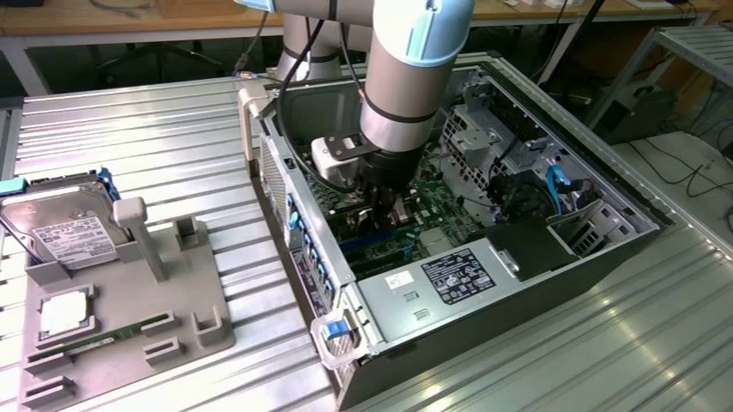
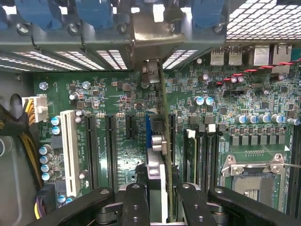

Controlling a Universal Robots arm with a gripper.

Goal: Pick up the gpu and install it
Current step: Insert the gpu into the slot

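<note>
Pincer point(image 2: 160, 190) clenched on gpu point(image 2: 157, 146) seen edge-on, fan face hidden, over motherboard point(image 2: 117, 94)

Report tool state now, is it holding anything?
Single tool: closed on the thin flat gpu card with silver metal bracket, held edge-on above the green motherboard.

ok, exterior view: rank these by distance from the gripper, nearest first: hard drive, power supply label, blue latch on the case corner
From the gripper, down inside the case:
1. Power supply label: inside the case, close beside it.
2. Blue latch: on the case's near corner.
3. Hard drive: outside the case, on the grey holder at the exterior view's left.
</note>
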